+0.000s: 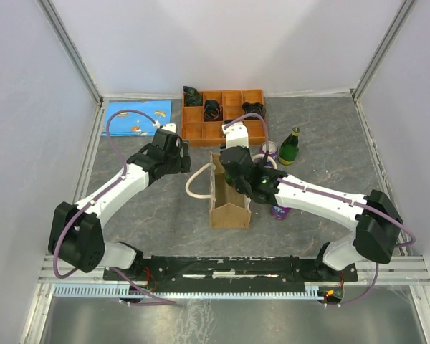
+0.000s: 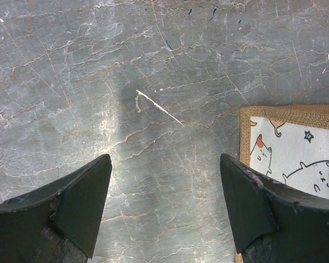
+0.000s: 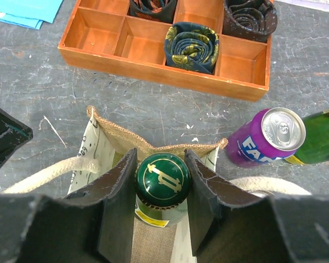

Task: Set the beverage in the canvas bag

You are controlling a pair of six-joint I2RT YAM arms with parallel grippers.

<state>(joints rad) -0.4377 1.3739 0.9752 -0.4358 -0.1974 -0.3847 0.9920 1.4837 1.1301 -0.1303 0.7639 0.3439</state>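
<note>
Left of the small tan-brown boxy canvas bag, the left gripper hangs with its dark wedge fingers spread wide and nothing between them. It sits low over the grey veined stone table, probably parked clear of the bag's mouth. A coarse burlap edge around a white cartoon-printed panel, seemingly the bag's side, shows just to its right. The bag stands upright with its woven rim open. One cream twisted rope handle flops outward to the left, leaving the opening free. Directly above that opening, the right gripper clamps the beverage, a green glass bottle with a glossy round green cap bearing a gold emblem. It grips the neck on both sides and holds the bottle upright, apparently so it can go straight down. Right of the bag stands a purple aluminium can with a silver pull-tab top, touching or just beside a second green bottle. Beyond the bag lies an orange wooden divided tray.
</note>
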